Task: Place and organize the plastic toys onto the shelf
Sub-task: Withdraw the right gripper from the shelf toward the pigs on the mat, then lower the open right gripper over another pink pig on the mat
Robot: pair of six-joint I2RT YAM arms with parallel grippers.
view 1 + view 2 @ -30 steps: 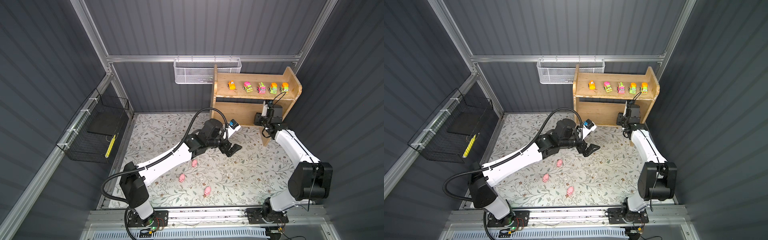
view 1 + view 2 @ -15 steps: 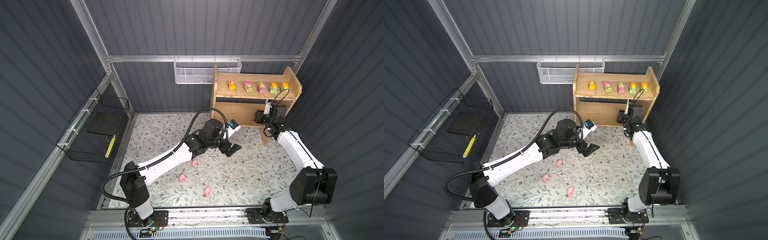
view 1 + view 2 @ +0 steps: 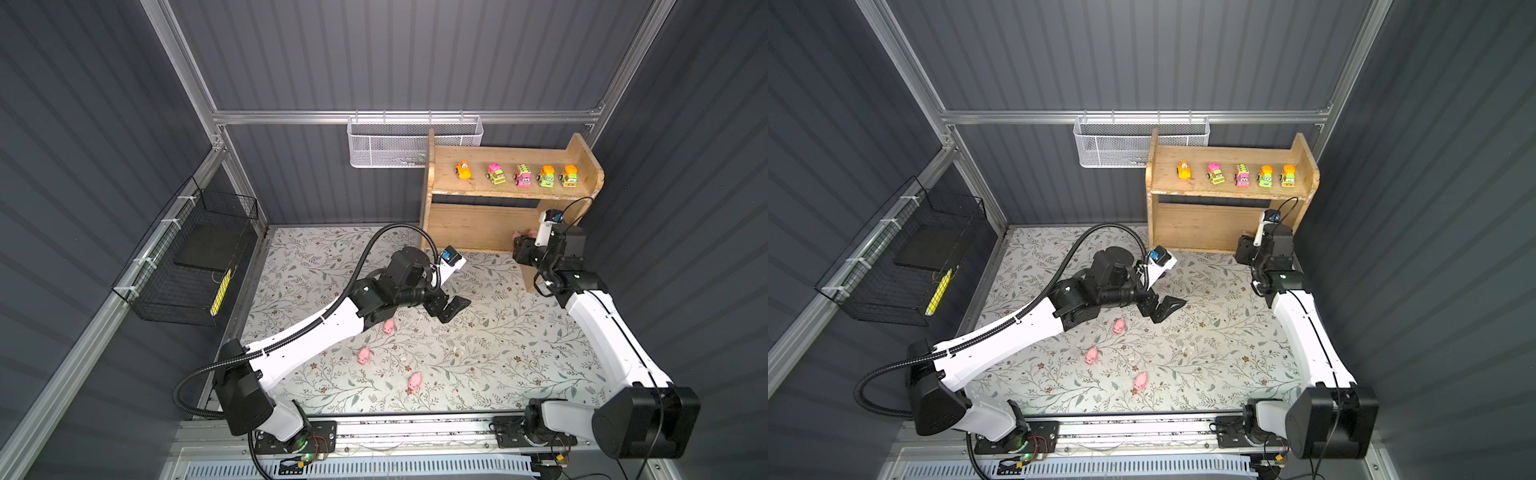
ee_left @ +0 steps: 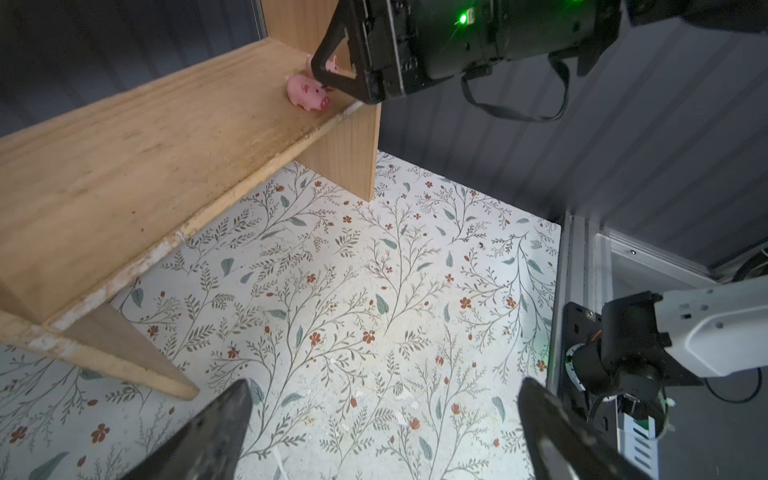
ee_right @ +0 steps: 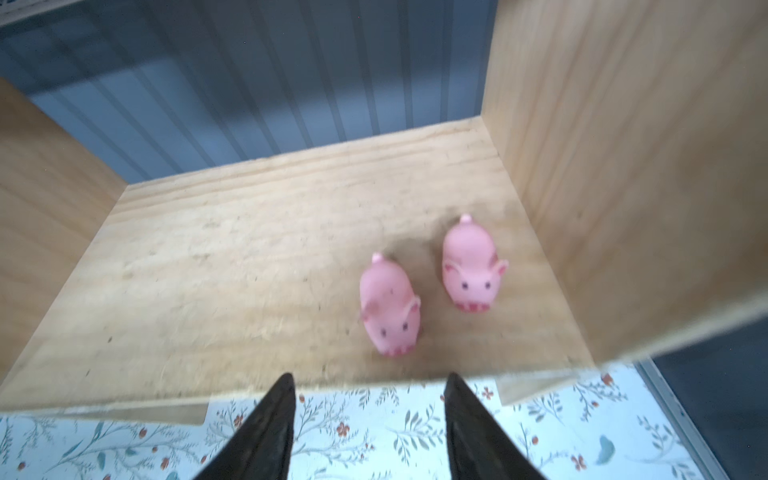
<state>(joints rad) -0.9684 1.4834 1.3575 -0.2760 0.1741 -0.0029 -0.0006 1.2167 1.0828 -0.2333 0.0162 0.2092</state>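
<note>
Right gripper (image 5: pixel 369 376), jaws parted and empty, faces 2 pink pigs (image 5: pixel 390 307) on the lower shelf tier (image 5: pixel 249 257); it should back straight out, brushing neither. Left gripper (image 4: pixel 384 384) hangs spread wide.

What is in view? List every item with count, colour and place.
shelf: one, light wood, back right
floral mat: one, pale leaf print, floor
toy vehicles: five, orange, pink, green, shelf's top tier
shelved pigs: two, pink, lower tier, right end
loose pigs: three, pink, on mat
white mesh basket: one, white, back rail
black wire basket: one, black, left wall
left gripper: one, black, open above mat
right gripper: one, black, open, empty, before shelved pigs
</note>
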